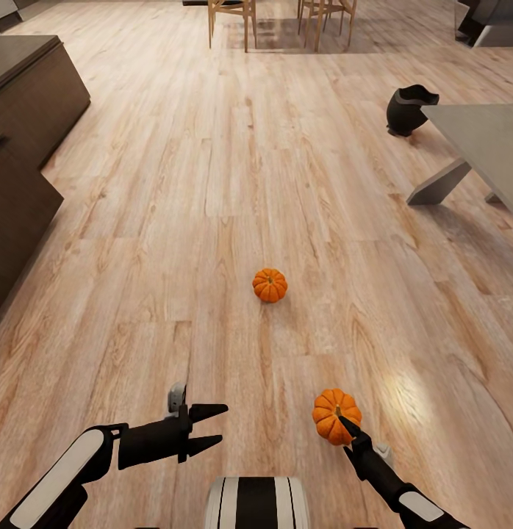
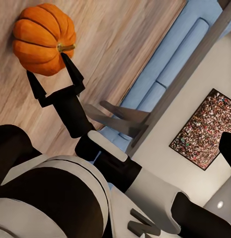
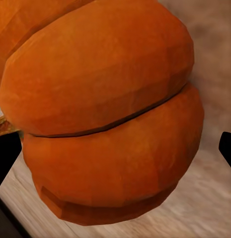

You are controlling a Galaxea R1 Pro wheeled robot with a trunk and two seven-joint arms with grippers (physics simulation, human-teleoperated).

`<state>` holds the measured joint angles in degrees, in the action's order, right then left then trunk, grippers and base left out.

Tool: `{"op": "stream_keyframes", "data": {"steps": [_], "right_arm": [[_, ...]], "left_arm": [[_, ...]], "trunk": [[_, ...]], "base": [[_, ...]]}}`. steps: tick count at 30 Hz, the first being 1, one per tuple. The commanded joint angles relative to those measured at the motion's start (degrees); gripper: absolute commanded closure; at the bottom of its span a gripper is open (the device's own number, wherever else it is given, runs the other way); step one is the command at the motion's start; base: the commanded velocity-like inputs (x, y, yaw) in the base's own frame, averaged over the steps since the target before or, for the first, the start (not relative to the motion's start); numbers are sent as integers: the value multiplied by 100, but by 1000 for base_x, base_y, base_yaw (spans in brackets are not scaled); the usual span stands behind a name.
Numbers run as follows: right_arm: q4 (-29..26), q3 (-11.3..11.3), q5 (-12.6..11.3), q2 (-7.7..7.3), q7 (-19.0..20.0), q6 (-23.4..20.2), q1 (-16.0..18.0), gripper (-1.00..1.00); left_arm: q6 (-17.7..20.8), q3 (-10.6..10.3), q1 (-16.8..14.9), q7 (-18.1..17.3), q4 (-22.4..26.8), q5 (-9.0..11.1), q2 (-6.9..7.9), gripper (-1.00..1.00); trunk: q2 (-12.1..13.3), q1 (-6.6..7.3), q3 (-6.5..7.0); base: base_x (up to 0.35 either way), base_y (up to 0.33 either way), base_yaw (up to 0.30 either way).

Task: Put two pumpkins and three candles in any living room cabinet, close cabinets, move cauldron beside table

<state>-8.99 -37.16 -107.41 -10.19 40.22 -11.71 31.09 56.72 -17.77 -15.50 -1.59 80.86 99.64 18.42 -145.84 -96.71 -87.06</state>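
Observation:
Two orange pumpkins lie on the wood floor. The far pumpkin (image 1: 270, 285) sits alone mid-floor. My right gripper (image 1: 345, 425) is open around the near pumpkin (image 1: 335, 411) (image 2: 43, 37) (image 3: 110, 114), with a fingertip (image 3: 227, 148) on each side and a strip of floor between that one and the rind. To the left, my left gripper (image 1: 218, 425) hangs open and empty above the floor. The black cauldron (image 1: 409, 110) stands by the corner of the grey table (image 1: 481, 143) at the far right. The dark-brown cabinet (image 1: 29, 110) runs along the left edge. The candles are out of view.
Wooden chairs (image 1: 231, 15) stand at the far end of the room. A slanted table leg (image 1: 439, 184) reaches the floor at right. A blue sofa (image 2: 167, 74) and a wall picture (image 2: 204, 129) appear in the left wrist view. Open floor lies between the cabinet and the table.

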Motion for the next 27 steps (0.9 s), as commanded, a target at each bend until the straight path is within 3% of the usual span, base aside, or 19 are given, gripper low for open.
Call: {"op": "stream_keyframes", "data": {"steps": [1,16,17,27], "right_arm": [[3,-29,-61,-4,15,-41,3,-100],[-14,-32,-61,-10,12,-54,3,-100],[-19,-35,-61,-13,12,-60,3,100],[-58,-37,-61,-18,21,-59,3,100]], "left_arm": [[5,-7,-4,-17,0,-6,4,-100],[5,-7,-5,-17,0,-6,4,-100],[5,-7,-6,-17,0,-6,4,-100],[4,-7,-4,-17,0,-6,4,-100]], "trunk": [[-1,1,-3],[-1,1,-3],[-1,1,-3],[-1,1,-3]], "base": [[0,0,0],[20,0,0],[4,0,0],[0,0,0]]}}
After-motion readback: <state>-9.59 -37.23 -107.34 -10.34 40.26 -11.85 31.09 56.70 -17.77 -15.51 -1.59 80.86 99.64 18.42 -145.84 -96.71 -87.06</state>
